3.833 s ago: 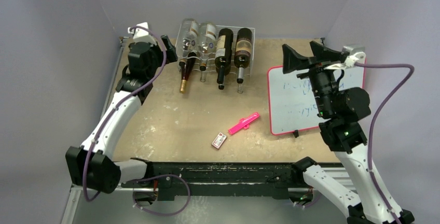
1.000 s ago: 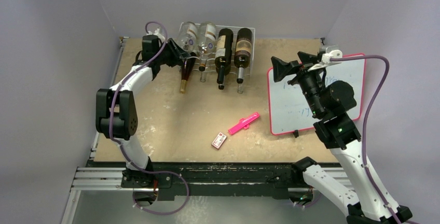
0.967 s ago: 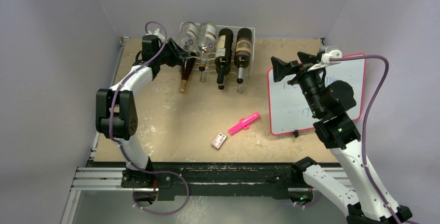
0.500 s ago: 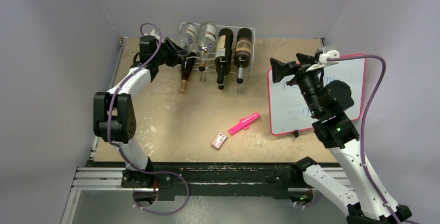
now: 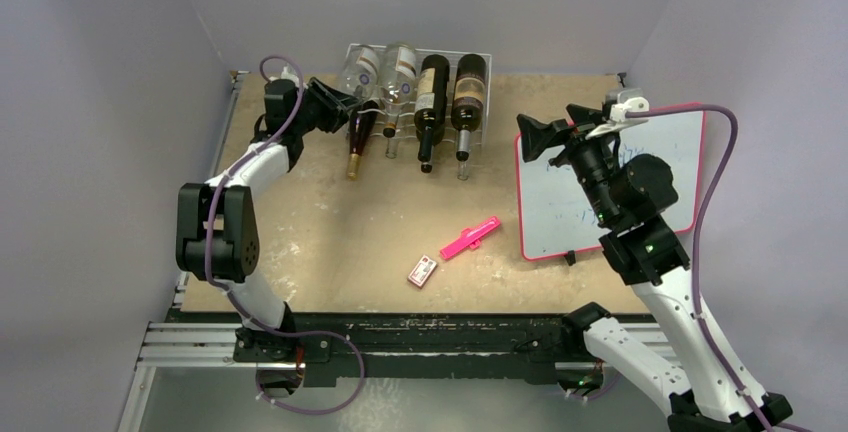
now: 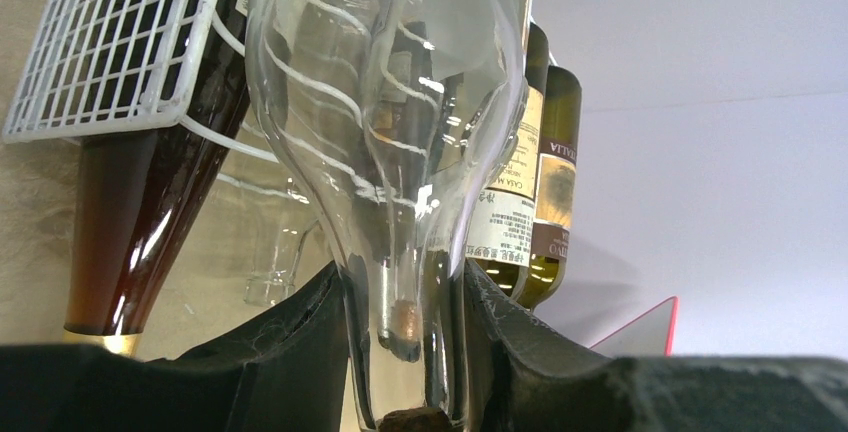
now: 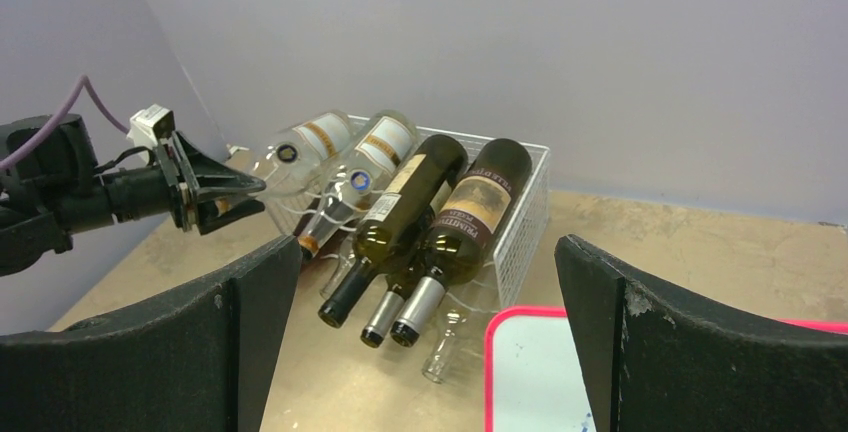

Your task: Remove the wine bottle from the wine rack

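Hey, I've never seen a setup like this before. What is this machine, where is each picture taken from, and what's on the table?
These are two robot arms bolted to the near edge of a table. The wide picture looks down from above and behind them; the other two come from a camera on each wrist. At the back stands a white wire wine rack with several bottles lying in it. The left arm has its jaws shut on the neck of a clear bottle at the rack's left end. The right arm hovers with its jaws open, holding nothing. Also on the table: a whiteboard, a pink plastic tool and a small packet.
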Controlling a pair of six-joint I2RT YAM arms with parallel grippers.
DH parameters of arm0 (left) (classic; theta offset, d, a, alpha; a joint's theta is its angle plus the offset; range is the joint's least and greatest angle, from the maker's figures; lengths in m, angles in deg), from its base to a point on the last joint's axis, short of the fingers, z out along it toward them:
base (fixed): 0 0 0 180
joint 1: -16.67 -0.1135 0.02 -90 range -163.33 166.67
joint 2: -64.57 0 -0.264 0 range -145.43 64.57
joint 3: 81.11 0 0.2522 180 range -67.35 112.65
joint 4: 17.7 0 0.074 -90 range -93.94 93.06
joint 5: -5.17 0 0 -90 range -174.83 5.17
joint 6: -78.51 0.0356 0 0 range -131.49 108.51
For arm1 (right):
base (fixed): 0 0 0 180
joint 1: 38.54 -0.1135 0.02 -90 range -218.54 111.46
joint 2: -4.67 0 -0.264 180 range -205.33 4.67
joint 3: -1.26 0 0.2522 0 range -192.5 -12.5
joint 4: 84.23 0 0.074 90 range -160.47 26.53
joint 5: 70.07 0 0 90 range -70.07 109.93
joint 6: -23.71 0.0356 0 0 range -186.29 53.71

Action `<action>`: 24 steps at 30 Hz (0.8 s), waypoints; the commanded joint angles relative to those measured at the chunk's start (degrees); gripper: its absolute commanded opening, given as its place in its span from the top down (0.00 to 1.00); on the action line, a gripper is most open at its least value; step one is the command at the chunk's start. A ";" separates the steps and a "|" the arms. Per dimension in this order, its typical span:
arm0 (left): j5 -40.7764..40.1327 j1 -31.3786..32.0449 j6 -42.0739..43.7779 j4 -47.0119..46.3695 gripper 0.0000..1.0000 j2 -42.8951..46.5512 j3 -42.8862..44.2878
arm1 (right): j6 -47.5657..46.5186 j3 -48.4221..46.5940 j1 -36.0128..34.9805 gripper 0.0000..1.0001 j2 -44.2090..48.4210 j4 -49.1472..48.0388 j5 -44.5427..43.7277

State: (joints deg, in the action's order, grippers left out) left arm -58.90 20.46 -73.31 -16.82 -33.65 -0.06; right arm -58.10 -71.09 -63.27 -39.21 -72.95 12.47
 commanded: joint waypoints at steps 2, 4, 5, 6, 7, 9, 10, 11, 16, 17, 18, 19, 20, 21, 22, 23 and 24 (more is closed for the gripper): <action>7.33 -0.16 -5.75 -28.53 1.00 8.35 -1.48 | 0.59 -0.66 0.12 0.00 -1.80 -2.29 3.62; 7.12 -0.39 -6.38 -29.83 1.00 9.00 -2.60 | -0.05 -1.29 0.12 0.00 -3.30 -1.54 5.25; 7.17 -0.55 -6.83 -30.97 1.00 9.22 -3.24 | -0.32 -1.58 0.08 0.00 -4.09 -1.19 6.24; 7.21 -0.74 -7.38 -31.70 1.00 9.43 -3.67 | -0.37 -1.88 0.14 0.01 -4.94 -0.89 7.00; 7.20 -0.91 -7.96 -32.47 1.00 9.63 -4.13 | -0.41 -2.17 0.15 0.01 -5.66 -0.81 7.67; 7.20 -1.26 -8.85 -34.09 1.00 9.99 -5.29 | -0.31 -2.57 0.06 0.01 -7.25 -0.71 9.00; 7.25 -1.44 -9.52 -35.32 1.00 10.14 -5.67 | -0.20 -2.68 0.07 0.01 -7.88 -0.69 9.50; 7.31 -1.64 -10.51 -36.65 1.00 10.37 -6.43 | -0.11 -2.67 0.07 0.01 -8.42 -0.68 9.91; 7.90 -2.69 -15.26 -43.89 1.00 10.55 -8.75 | 0.25 -2.20 0.03 0.02 -8.99 -1.45 10.58; 7.89 -2.77 -15.66 -44.38 1.00 10.67 -9.01 | 0.21 -2.10 0.03 0.02 -8.90 -1.54 10.70; 7.88 -2.82 -15.89 -44.76 1.00 10.75 -9.21 | 0.25 -2.06 0.03 0.02 -8.83 -1.60 10.79; 7.90 -2.87 -16.03 -45.01 1.00 10.99 -9.38 | 0.24 -1.98 0.10 0.02 -8.81 -1.69 10.82; 7.89 -2.91 -16.07 -45.12 1.00 11.19 -9.58 | 0.24 -1.97 0.04 0.02 -8.93 -1.74 10.85; 7.90 -2.91 -16.02 -45.05 1.00 11.55 -9.72 | 0.31 -1.97 0.10 0.02 -8.99 -1.78 10.81; 7.79 -2.98 -15.97 -45.03 1.00 11.91 -9.87 | 0.29 -1.97 0.09 0.02 -9.02 -1.79 10.80; 7.63 -3.06 -16.01 -44.91 1.00 12.37 -10.08 | 0.33 -1.91 0.06 0.02 -9.11 -1.74 10.80; 7.46 -3.21 -16.15 -44.80 1.00 12.84 -10.25 | 0.34 -1.94 0.04 0.02 -9.21 -1.80 10.81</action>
State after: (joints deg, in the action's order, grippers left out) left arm -54.62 17.75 -88.98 -38.11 -29.71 -12.76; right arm -57.95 -71.42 -63.27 -48.94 -72.10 22.48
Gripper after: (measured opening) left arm 0.383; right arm 0.987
